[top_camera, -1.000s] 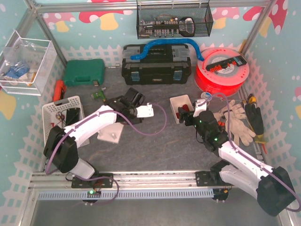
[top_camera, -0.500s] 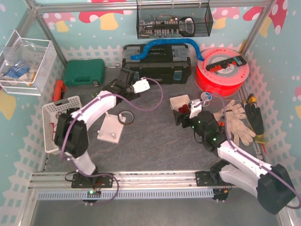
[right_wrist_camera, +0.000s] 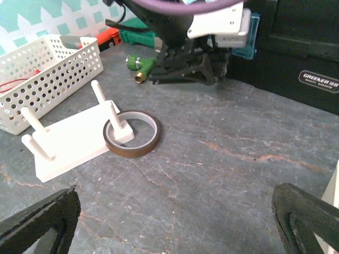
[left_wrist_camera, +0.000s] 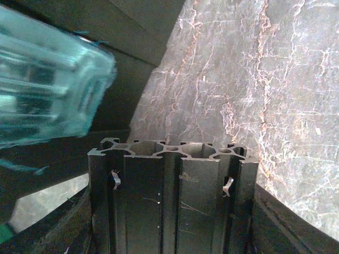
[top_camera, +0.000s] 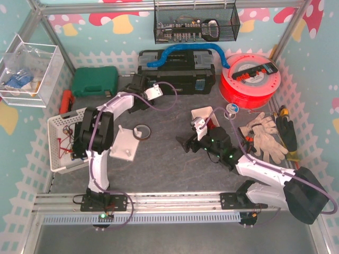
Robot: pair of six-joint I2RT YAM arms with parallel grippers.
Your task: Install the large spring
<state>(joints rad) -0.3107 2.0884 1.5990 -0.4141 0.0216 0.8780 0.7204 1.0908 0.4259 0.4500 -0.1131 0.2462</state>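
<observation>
You can't make out the large spring in any view; your left gripper (right_wrist_camera: 164, 71), at the tabletop's far edge by the black toolbox (top_camera: 176, 74), clamps a black slotted profile (left_wrist_camera: 172, 201) lying lengthwise along its half-spread jaws, while your right gripper (right_wrist_camera: 172, 214) hovers wide apart mid-table, holding nothing.

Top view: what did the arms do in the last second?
The left arm's fingers, gripping a black profile, swung back from the white peg board to the black toolbox, uncovering a tape ring. The right arm's fingers, open, drew left from the white bin. Everything else stayed put.
</observation>
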